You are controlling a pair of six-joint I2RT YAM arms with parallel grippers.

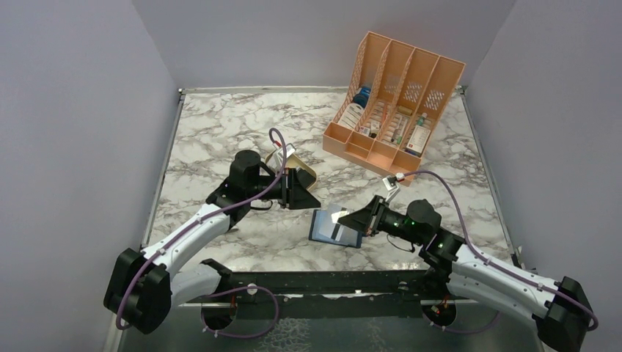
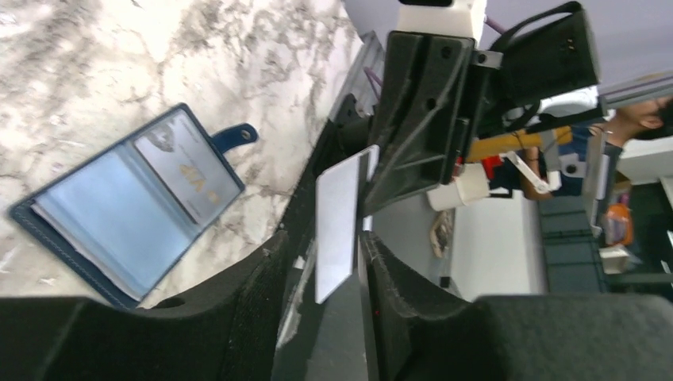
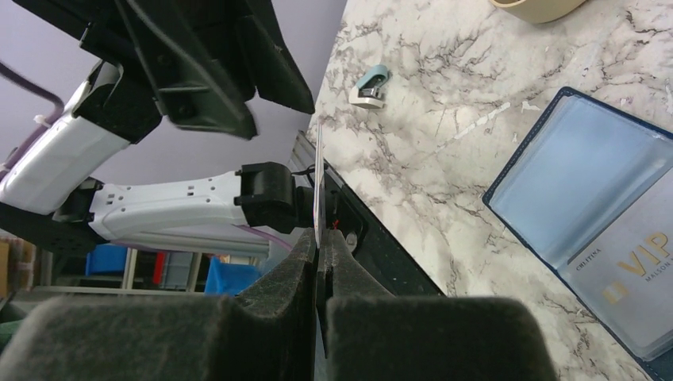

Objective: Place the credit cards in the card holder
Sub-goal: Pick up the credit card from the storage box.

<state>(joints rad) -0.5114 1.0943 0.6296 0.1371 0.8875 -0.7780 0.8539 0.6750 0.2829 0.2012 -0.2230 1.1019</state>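
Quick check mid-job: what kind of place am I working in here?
Likely a lab robot test cell: a marble-patterned table boxed in by plain pale walls, a peach file rack of office items set out, and a person in a cluttered room beyond.

Overhead, two wrists; shared card holder [image 1: 335, 226]
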